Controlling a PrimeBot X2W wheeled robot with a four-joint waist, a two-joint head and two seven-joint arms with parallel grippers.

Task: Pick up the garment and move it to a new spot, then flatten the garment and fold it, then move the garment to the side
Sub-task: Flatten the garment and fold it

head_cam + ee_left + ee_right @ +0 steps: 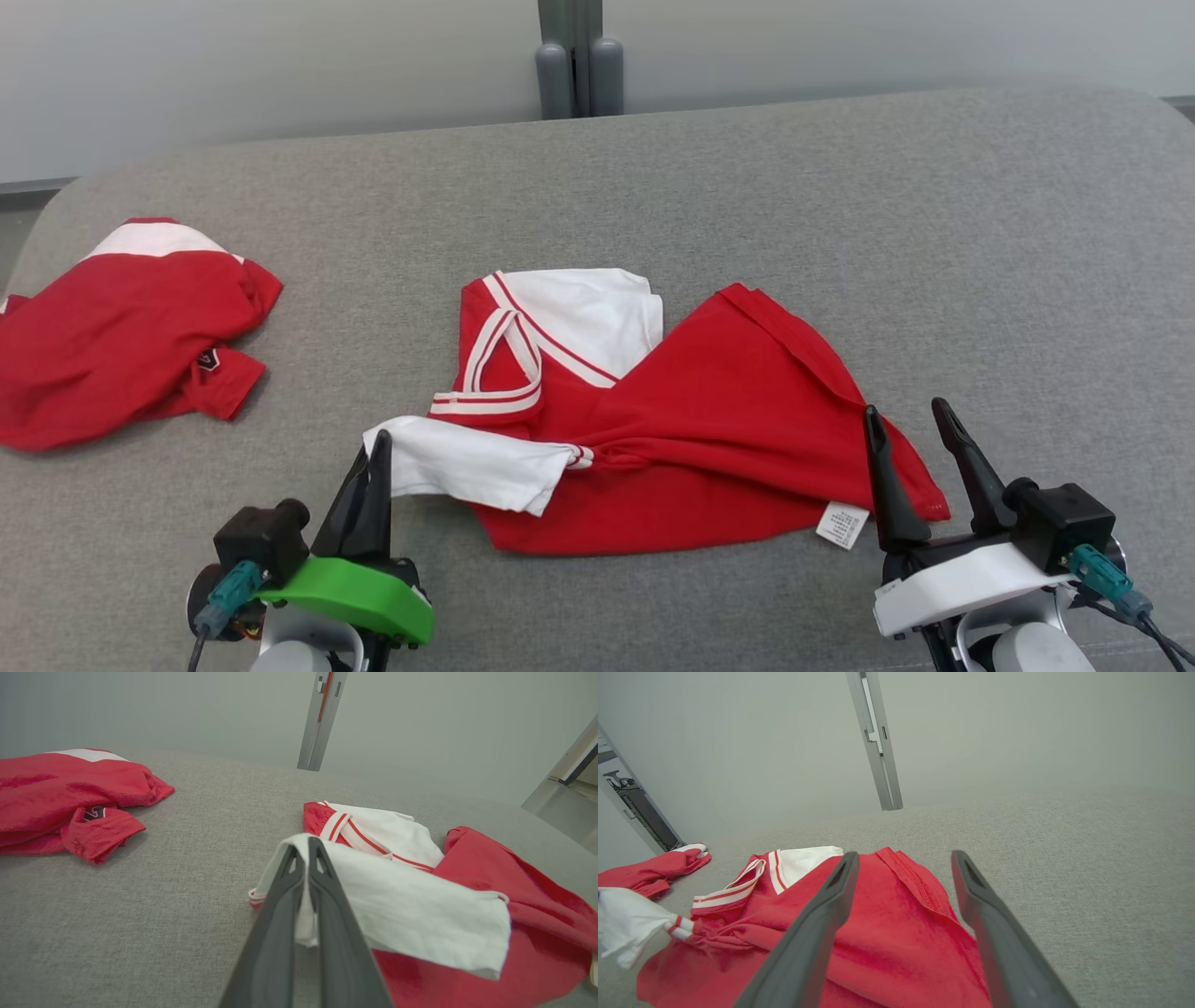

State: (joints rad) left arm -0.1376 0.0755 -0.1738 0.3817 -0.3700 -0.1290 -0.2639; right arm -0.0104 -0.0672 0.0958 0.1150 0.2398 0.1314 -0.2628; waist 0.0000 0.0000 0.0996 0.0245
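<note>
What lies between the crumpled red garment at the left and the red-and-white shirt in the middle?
Nothing: bare grey fabric separates the crumpled garment and the shirt, in the head view.

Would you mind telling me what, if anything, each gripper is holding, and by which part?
The left gripper pinches the garment by the edge of its white sleeve; the right gripper is open and holds nothing.

Two red-and-white shirts out there, the centre shirt (691, 439) and the left shirt (121, 336), two grippers, left gripper (378, 446) and right gripper (906, 408), one grey fabric surface (840, 233), and one white care label (842, 525).
</note>
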